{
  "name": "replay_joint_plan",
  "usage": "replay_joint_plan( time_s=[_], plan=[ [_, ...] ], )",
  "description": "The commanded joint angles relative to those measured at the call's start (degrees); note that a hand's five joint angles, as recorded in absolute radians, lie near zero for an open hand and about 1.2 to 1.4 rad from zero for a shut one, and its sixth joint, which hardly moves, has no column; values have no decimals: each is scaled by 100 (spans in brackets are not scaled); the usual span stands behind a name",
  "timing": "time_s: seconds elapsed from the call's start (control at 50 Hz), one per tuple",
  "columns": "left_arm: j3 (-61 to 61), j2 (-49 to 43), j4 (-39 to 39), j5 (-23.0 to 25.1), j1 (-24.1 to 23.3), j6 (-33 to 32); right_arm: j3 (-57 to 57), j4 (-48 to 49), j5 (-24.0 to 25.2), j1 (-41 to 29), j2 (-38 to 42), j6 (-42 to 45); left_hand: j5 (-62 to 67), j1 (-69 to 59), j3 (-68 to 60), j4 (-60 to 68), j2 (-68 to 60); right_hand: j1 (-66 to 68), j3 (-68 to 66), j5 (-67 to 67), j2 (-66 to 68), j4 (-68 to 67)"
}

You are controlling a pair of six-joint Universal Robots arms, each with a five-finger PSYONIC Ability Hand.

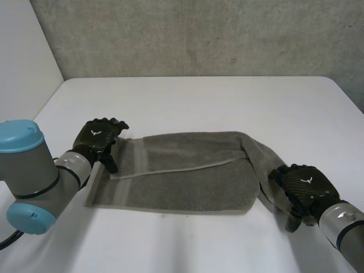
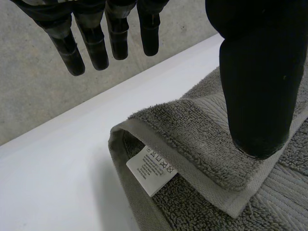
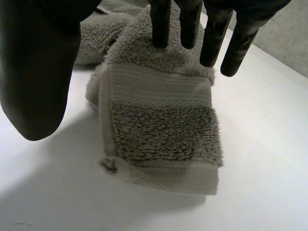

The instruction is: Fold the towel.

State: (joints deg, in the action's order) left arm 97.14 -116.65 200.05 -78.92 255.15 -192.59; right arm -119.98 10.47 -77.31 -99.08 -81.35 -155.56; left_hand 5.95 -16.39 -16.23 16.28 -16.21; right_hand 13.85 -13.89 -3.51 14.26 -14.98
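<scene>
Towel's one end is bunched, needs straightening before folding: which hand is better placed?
Probably right: the right hand is moving, open, over the bunched end of the towel; the left hand sits at the flat, folded corner.

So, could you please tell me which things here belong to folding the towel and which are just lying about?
For the job: grey towel, with its white care label; left hand, thumb above the towel's folded end; right hand at the other end.
Only surroundings: white table; concrete wall behind.
</scene>
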Motion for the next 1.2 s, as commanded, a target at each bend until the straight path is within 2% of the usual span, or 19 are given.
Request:
replay_joint_plan(
  time_s=[0.02, 0.24, 0.46, 0.52, 0.58, 0.62, 0.64, 0.66, 0.68, 0.7, 0.72, 0.8, 0.92, 1.08, 1.2],
  plan=[
    [24, -6, -1, 0, 0, 10, 115, 297, -74, 73, 417, 578, 133, -89, -105, 100, -108, 26, -22, -60, -14, 87],
    [68, -6, 8, 0, 0, 10, 335, 534, -74, 389, 716, 764, -85, 129, 113, -118, 111, 1018, -1015, -1053, 978, -905],
    [86, -6, 8, 0, 0, 10, 467, 561, 14, 601, 638, 746, -119, 163, 148, -152, 145, 1625, -1621, -1659, 1585, -1512],
    [112, -6, -1, 0, 0, 10, 563, 499, 23, 592, 638, 729, -119, 163, 148, -152, 145, 2163, -2159, -2197, 2123, -2050],
    [156, 11, 8, 0, 0, 2, 642, 499, 23, 583, 638, 729, -103, 146, 131, -135, 128, 2954, -2950, -2988, 2913, -2841],
    [165, 11, -1, 0, -9, 2, 712, 491, 58, 574, 638, 737, -119, 163, 148, -152, 145, 4275, -4272, -4310, 4235, -4162],
    [174, 20, -1, 0, -17, 2, 713, 491, 58, 574, 638, 737, -103, 147, 131, -136, 128, 4283, -4279, -4317, 4242, -4169],
    [191, 29, -9, 0, -35, 2, 739, 491, 119, 583, 646, 737, -103, 146, 131, -135, 128, 5265, -5261, -5299, 5225, -5152],
    [192, 29, -10, 0, -35, 2, 739, 491, 120, 583, 646, 737, -103, 146, 131, -135, 128, 5275, -5271, -5309, 5235, -5162],
    [235, 46, -10, 0, -44, 2, 756, 491, 181, 583, 638, 737, -103, 146, 131, -135, 128, 6308, -6304, -6342, 6267, -6194],
    [270, 64, -10, 8, -53, 2, 800, 499, 260, 583, 638, 737, -103, 146, 131, -135, 128, 6612, -6608, -6646, 6571, -6499],
    [315, 81, -27, 17, -88, 2, 897, 499, 366, 583, 602, 729, -86, 130, 114, -119, 111, 6615, -6611, -6649, 6574, -6502],
    [402, 90, -53, 17, -264, -7, 1249, 306, 357, 548, -74, 597, -69, 113, 97, -102, 94, 6615, -6611, -6649, 6574, -6502],
    [420, 81, -71, 8, -554, 37, 2319, -694, 375, 118, -767, 18, -52, 96, 80, -85, 78, 6615, -6611, -6649, 6574, -6502],
    [411, 64, -53, -9, -765, 362, 2866, -986, 392, -6, -1041, -203, -19, 62, 47, -51, 44, 6615, -6611, -6649, 6574, -6502]
  ],
)
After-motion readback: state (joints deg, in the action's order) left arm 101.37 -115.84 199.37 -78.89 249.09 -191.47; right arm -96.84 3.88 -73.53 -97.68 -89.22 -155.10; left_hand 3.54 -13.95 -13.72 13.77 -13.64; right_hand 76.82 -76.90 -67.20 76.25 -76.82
